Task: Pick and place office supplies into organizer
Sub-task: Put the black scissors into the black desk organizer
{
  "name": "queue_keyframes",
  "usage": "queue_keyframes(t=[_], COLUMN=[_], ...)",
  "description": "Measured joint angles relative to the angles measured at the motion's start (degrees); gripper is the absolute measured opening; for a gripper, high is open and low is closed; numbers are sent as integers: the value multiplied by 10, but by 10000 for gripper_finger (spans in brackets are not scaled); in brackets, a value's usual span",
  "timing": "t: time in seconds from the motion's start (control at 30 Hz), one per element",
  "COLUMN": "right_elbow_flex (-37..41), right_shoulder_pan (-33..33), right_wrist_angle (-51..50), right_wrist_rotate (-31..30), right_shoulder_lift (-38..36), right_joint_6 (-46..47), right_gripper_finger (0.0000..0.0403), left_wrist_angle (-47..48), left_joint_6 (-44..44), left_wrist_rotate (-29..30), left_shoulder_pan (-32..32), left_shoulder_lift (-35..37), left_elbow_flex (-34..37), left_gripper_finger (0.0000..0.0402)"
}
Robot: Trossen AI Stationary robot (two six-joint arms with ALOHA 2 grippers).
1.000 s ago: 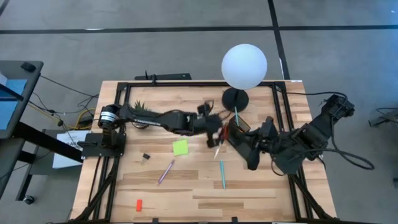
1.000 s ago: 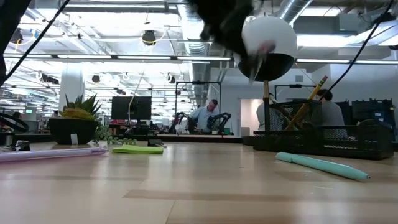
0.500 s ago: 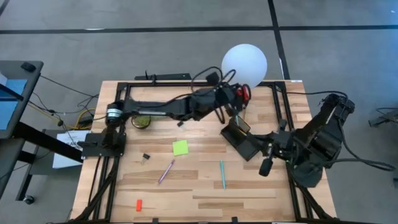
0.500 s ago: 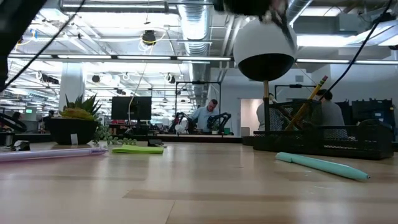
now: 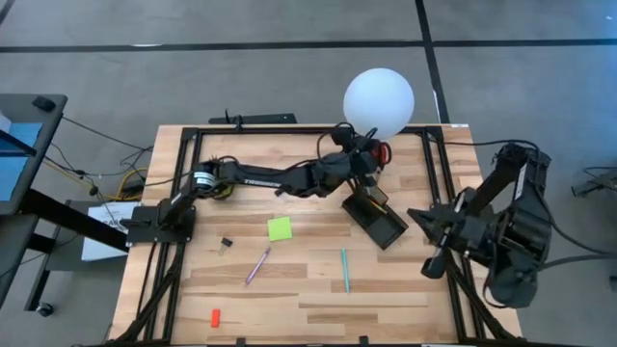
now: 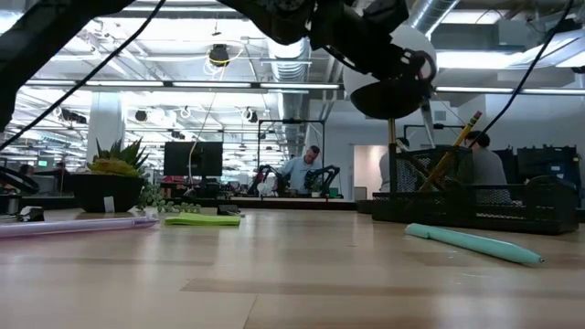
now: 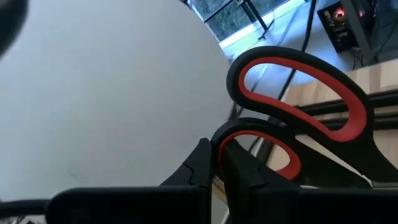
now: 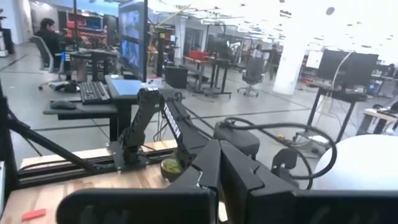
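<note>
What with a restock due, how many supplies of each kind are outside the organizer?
Pens: 2 (purple pen, teal pen)
Sticky-note pad: 1
Black clip: 1
Red-orange piece: 1
Scissors: 1 (in the left gripper)
Total: 6

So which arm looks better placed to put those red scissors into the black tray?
The left. Its gripper already holds the red-handled scissors in its fingers, raised beside the organizer near the globe lamp. The right gripper sits shut and empty by the table's right edge.
</note>
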State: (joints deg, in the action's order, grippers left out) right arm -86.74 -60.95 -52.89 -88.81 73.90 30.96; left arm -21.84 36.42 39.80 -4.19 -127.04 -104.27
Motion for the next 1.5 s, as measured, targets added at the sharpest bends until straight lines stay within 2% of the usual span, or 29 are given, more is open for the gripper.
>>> queue_keyframes(t=[0.43,0.7,1.03,1.17,1.5], right_elbow_flex=[0,0,0,0,1], right_shoulder_pan=[-30,-48,-71,-77,-82], right_wrist_angle=[-7,-8,-11,-11,-9], right_wrist_rotate=[2,4,4,4,12], right_shoulder_lift=[-25,-24,-24,-24,-11], right_joint_6=[0,0,0,0,9], right_gripper_finger=[0,0,0,0,0], left_wrist_angle=[31,40,66,84,134], left_joint_6=[-53,-57,-40,-40,-117], left_wrist_rotate=[7,-15,-26,-5,1], left_shoulder_pan=[13,19,59,64,56], left_shoulder_lift=[-15,-44,-51,-52,-52], left_elbow_flex=[1,1,2,1,1], left_gripper_finger=[7,41,40,40,41])
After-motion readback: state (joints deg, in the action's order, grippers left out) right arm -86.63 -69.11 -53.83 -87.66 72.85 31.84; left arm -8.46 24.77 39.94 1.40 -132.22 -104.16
